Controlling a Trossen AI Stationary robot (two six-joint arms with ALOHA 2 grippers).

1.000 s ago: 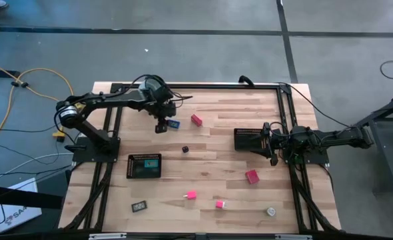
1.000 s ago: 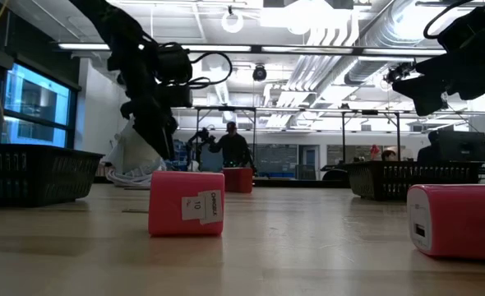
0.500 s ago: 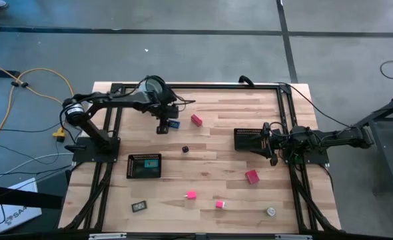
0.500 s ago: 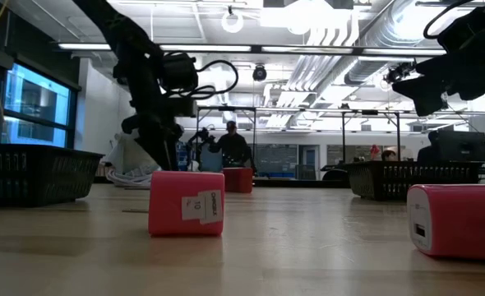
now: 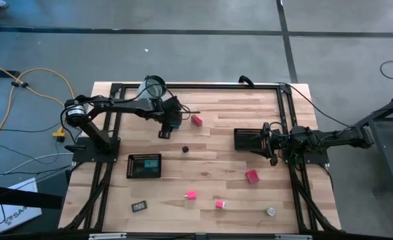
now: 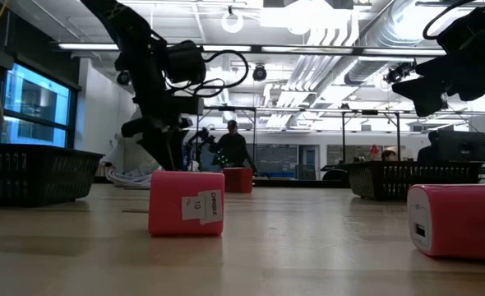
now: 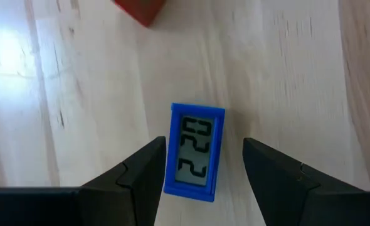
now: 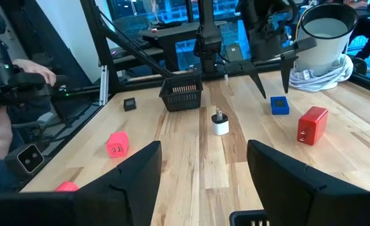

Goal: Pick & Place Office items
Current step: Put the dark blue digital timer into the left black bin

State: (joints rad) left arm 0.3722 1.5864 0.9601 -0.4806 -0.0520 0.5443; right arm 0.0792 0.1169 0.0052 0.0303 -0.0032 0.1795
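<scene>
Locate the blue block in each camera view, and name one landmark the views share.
High view: the blue block is mostly covered by the left claw.
Low view: cannot tell; the left arm stands there.
Left wrist view: between the open fingers.
Right wrist view: far across the table.
Shared landmark: the red block beside it.

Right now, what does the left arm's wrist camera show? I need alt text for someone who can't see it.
A small blue-framed digital display lies flat on the pale wooden table, showing blocky digits, directly between the left gripper's two open dark fingers. A corner of a red block pokes in at the picture's far edge.
</scene>
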